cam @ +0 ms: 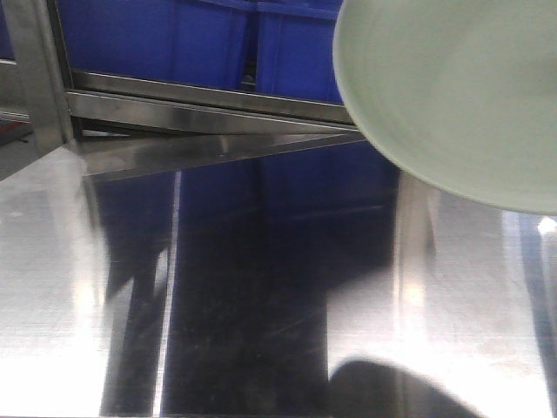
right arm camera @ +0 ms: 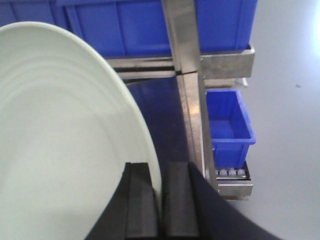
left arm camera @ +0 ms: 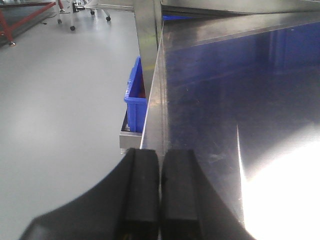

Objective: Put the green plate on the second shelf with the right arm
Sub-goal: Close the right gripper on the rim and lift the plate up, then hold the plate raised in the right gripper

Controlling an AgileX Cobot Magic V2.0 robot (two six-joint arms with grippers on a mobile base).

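The green plate (cam: pixel 452 96) hangs in the air at the upper right of the front view, above the shiny steel shelf (cam: pixel 261 287). In the right wrist view the green plate (right arm camera: pixel 65 140) fills the left side, its rim pinched between the black fingers of my right gripper (right arm camera: pixel 161 200), which is shut on it. My left gripper (left arm camera: pixel 160 195) shows only in the left wrist view, shut with nothing between its fingers, hovering over the left edge of the steel shelf (left arm camera: pixel 240 110).
Blue bins (cam: pixel 209 39) stand behind the steel rail at the back. A steel upright post (right arm camera: pixel 182 45) rises at the shelf's right edge, with a small blue bin (right arm camera: pixel 227 122) lower down beside it. Another blue bin (left arm camera: pixel 136 105) sits below the left edge. Grey floor (left arm camera: pixel 60 110) lies beyond.
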